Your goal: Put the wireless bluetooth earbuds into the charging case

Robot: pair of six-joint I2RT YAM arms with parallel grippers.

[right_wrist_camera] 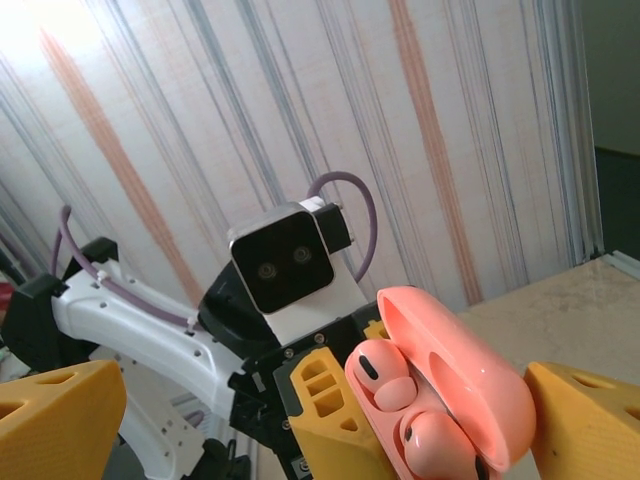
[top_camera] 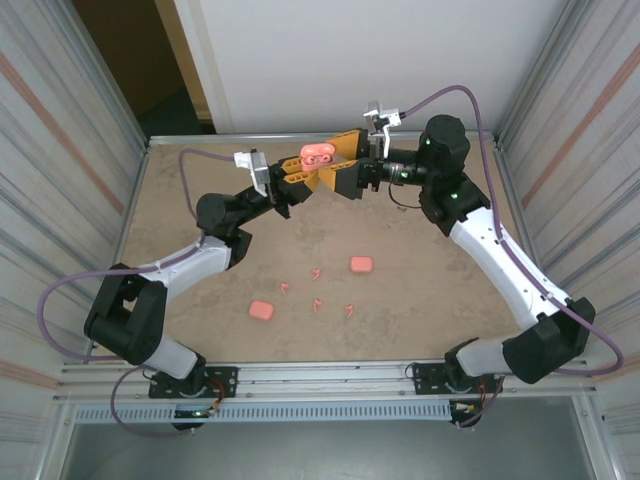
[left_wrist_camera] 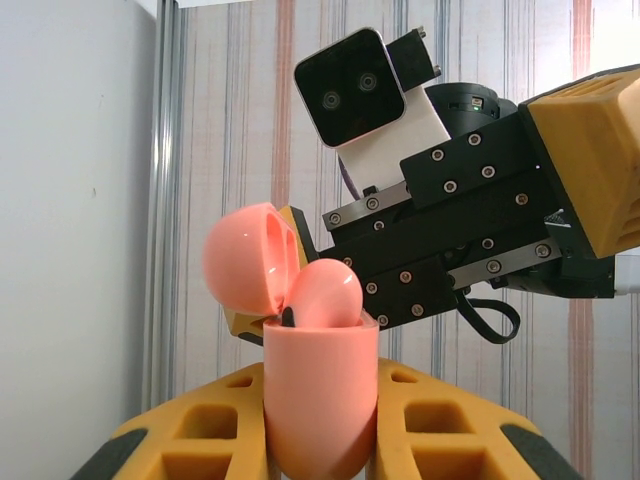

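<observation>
My left tool [left_wrist_camera: 320,440] pinches the open case [left_wrist_camera: 318,390]; my right tool [right_wrist_camera: 325,425] is spread. Loose earbuds [top_camera: 318,272] look light, slick; I'd grip stems.

Both arms meet at the far middle of the surface [top_camera: 430,260], with a charging case [top_camera: 318,153] between them.

The pink charging case sits with its lid open at the tips of the left hand [top_camera: 316,169], whose yellow fingers close in on it from the left. The right hand [top_camera: 338,163] faces it from the right, its yellow fingers spread just beside the case. Nearer the arm bases, four tiny pink earbuds [top_camera: 317,271] lie scattered on the mottled brown surface, apart from one another. One closed pink case [top_camera: 361,264] lies to their right and another closed pink case [top_camera: 261,310] to their near left.
</observation>
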